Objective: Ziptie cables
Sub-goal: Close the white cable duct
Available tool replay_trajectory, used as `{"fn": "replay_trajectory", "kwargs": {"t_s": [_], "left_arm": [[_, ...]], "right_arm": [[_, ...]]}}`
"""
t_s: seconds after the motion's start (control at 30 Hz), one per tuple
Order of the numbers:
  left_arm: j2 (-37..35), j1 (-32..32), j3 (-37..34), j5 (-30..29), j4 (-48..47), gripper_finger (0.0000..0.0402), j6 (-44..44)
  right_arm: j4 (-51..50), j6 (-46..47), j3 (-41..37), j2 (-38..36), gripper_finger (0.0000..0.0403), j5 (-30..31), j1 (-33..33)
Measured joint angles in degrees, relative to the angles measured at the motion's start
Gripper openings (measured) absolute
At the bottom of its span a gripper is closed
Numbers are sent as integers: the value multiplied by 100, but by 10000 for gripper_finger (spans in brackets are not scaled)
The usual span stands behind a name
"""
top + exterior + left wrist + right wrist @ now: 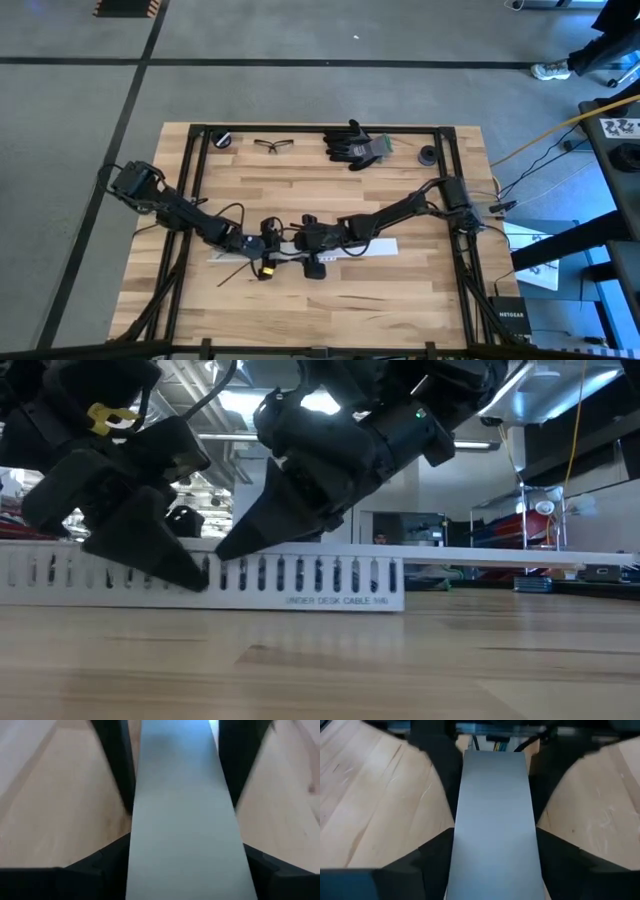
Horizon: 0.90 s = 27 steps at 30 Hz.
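Note:
A white slotted rail (300,575) lies along the middle of the wooden table (400,300), resting on its underside. Both grippers meet over its middle. My left gripper (270,245) slants down from the table's left, its fingertips (190,572) at the rail's wall. My right gripper (305,243) slants down from the right, tips (232,548) close beside the left ones. In each wrist view the rail's smooth white top (182,820) (495,820) fills the space between the fingers. One thin dark cable (232,272) sticks out near the left gripper; the rest is hidden. My left gripper straddles the rail, one finger against each long edge (142,805) of its top. The fingers slant down from the table's left and point along the rail. The rail stays flat on the table. My right gripper takes the rail the same way, one finger against each long edge (465,815). Its fingers slant down from the table's right and run along the rail, tips toward the left gripper. The rail lies on the table.
Black gloves (355,145), safety glasses (273,146) and two small black round parts (222,139) (428,155) lie along the far edge. A black frame (200,180) borders the tabletop. Bare wood lies toward the near edge.

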Motion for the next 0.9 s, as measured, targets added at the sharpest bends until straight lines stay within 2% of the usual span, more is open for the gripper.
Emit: {"fn": "replay_trajectory", "kwargs": {"t_s": [0.33, 0.53, 0.9], "left_arm": [[-53, 84, 36, -125, 10, 288, 5], [-476, 72, 89, -120, -571, 290, 16], [-1525, 70, 148, -150, -1605, 290, 24]], "right_arm": [[-193, -36, 38, 16, 301, -111, -48], [-774, -271, 166, -71, 308, -131, -83], [-845, -579, 163, -413, 310, -42, -83]]}}
